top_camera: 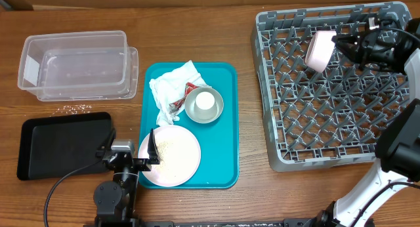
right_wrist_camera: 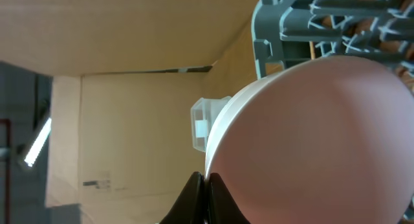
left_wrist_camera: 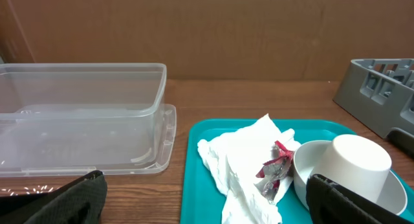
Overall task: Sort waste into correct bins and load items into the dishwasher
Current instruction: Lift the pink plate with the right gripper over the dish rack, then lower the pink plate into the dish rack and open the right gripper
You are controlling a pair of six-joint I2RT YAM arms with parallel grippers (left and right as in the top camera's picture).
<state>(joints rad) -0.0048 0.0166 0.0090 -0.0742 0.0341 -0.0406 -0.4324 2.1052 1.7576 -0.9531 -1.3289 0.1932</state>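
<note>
The right gripper (right_wrist_camera: 207, 188) is shut tight on the thin edge of the small pink bowl (top_camera: 319, 51). The bowl is tipped up on its side, not flat. It sticks out past the jaws toward the left side of the rack, and its hollow inside fills the wrist view. It hangs over the far part of the grey dish rack (top_camera: 261, 89), just above the pegs. I think the next move is to bring it down between the pegs. So what counts is that the bowl stays on its edge and lines up with a gap. The right arm is the one at the rack.

The left gripper (top_camera: 129, 151) is wide open and holds nothing. It sits at the left edge of the teal tray (top_camera: 226, 122), just beside the pink plate (top_camera: 174, 158). It is the arm closer to the tray.

Now the count:
- one pink bowl
- one pink plate with white rice bits on it
- one grey bowl (top_camera: 197, 112)
- one white cup (top_camera: 205, 101) inside the grey bowl
- one heap of white napkins (top_camera: 170, 86); I cannot tell how many
- one red packet (top_camera: 190, 89) on the heap
- one clear tub (top_camera: 33, 69)
- one black tray (top_camera: 59, 145)
- a few loose crumbs (top_camera: 72, 109) on the table between the tub and the black tray
</note>
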